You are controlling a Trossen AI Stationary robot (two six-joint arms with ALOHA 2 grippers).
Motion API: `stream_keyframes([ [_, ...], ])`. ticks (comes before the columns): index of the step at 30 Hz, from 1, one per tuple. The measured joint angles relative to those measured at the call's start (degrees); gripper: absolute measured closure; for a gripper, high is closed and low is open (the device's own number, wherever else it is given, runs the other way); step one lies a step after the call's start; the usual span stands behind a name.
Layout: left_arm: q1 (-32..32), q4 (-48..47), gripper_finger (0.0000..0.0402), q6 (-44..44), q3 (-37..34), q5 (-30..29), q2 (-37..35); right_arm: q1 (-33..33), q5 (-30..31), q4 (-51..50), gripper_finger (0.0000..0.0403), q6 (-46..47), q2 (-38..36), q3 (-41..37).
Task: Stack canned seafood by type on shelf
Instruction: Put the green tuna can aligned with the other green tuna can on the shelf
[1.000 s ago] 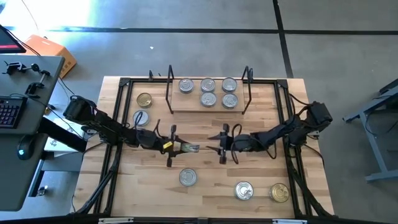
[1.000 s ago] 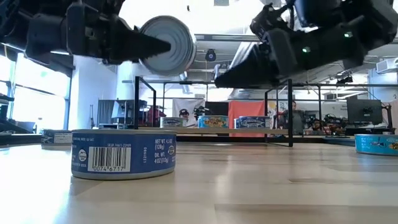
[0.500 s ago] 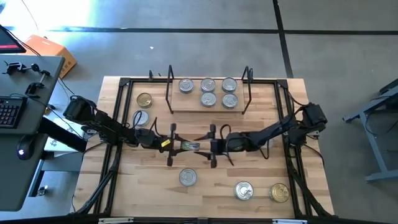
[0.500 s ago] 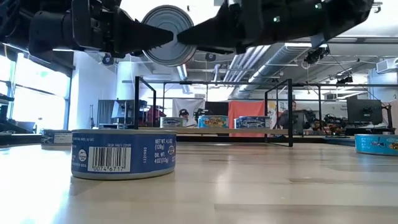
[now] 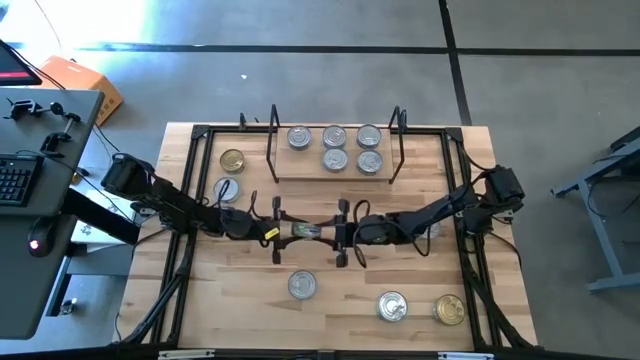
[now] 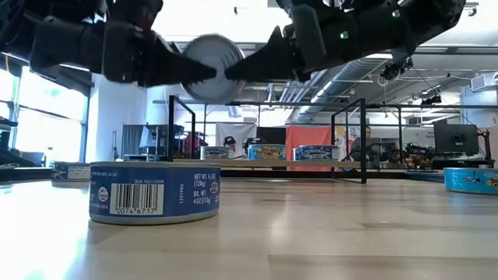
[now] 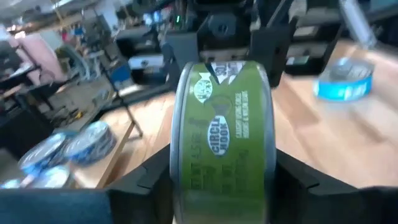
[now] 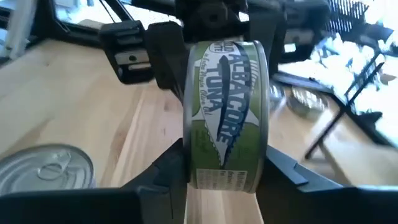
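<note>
Behind, on the table (image 5: 420, 300), the shelf (image 5: 335, 176) holds five tins (image 5: 334, 148). Both the left gripper (image 5: 288, 232) and the right gripper (image 5: 335, 233) pinch one green tin (image 5: 306, 232), blurry from low down.

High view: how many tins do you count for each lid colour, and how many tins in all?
Silver-lid tins: 9 (5 on the shelf, 4 on the table)
Gold-lid tins: 2
Green-label tin, in the air on its edge: 1
Total: 12
</note>
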Motion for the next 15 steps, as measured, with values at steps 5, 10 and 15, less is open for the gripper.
stream_keyframes([
  [5, -0.09, -3.47, 0.0195, -0.07, -0.17, -3.11, -2.12, -0.17, 3.73, -8.67, 0.0280, 7.34, -0.02, 0.00],
  [10, 0.92, -2.22, 0.0180, -0.90, 1.45, -0.76, -3.12, -1.95, 3.91, -16.08, 0.0280, 14.29, -0.02, 0.00],
  [15, 2.49, -9.27, 0.0181, 2.83, 6.65, 3.10, -0.05, -3.43, 2.82, -16.73, 0.0280, 14.96, -0.02, 0.00],
])
